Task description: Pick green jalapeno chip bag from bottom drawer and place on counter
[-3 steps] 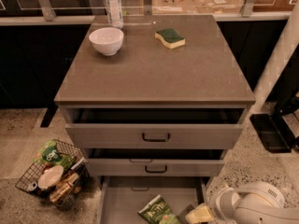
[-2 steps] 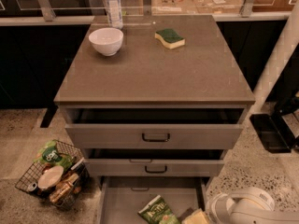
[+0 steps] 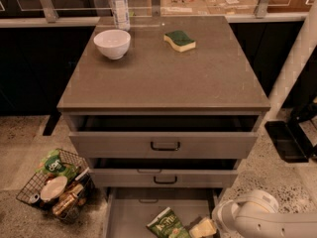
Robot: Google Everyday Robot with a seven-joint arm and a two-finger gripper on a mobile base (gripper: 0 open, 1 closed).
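The green jalapeno chip bag (image 3: 166, 225) lies flat in the open bottom drawer (image 3: 130, 212), near its front middle, partly cut off by the lower edge of the view. My white arm comes in from the lower right. A pale yellow block lies low in the drawer, just right of the bag. The gripper is at the drawer's right edge, close to the block; whether it touches the block cannot be told. The grey-brown counter (image 3: 163, 78) tops the cabinet above.
On the counter stand a white bowl (image 3: 112, 43), a water bottle (image 3: 119, 3) and a green-and-yellow sponge (image 3: 180, 39). The two upper drawers (image 3: 165, 144) are pulled partly out over the bottom one. A wire basket (image 3: 55, 186) of clutter sits on the floor at left.
My arm has shifted a little to the left, bringing the gripper closer to the bag in the bottom drawer. The bag has not moved.
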